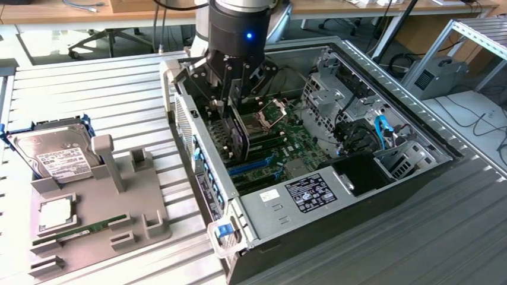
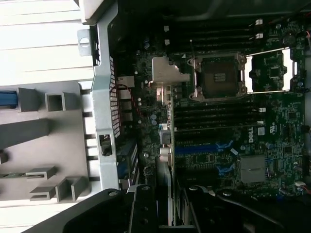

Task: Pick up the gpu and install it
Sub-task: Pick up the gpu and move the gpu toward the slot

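Exterior view: the gripper (image 1: 231, 110) is down inside the open computer case (image 1: 269, 261), clamped tight on the gpu (image 1: 241, 139), which stands on edge over the motherboard (image 1: 305, 145), close along the case's perforated wall (image 1: 186, 113) (seated or not, can't tell). Wrist view: its silver bracket (image 2: 167, 73) sits just beside the empty CPU socket (image 2: 217, 77).

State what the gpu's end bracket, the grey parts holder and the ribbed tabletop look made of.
End bracket of the gpu, the long flat black card in the gripper: likely bare sheet metal, silver with a dull sheen and a folded tab. Grey parts holder: probably matte plastic; uniform, no glare. Ribbed tabletop: seems aluminium profile, pale with bright reflections along the slats.
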Motion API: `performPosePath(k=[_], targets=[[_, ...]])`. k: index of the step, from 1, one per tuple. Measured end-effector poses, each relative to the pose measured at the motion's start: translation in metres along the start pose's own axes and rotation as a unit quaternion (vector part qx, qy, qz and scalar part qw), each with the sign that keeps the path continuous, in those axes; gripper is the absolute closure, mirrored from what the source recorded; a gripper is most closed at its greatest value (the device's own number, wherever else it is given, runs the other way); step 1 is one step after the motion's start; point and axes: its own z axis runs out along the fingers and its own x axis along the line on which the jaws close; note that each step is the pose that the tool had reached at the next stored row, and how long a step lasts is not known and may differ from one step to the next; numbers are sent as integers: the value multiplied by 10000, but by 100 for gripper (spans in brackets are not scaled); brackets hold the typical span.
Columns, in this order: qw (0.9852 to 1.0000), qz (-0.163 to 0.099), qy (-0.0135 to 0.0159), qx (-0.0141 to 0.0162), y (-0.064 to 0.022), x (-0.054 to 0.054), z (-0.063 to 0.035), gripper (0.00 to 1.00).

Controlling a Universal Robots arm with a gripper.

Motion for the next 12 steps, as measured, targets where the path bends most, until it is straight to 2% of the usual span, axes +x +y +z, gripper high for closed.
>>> performPosePath(k=[12], targets=[[10000,0,4,0,42,-223,75,73]])
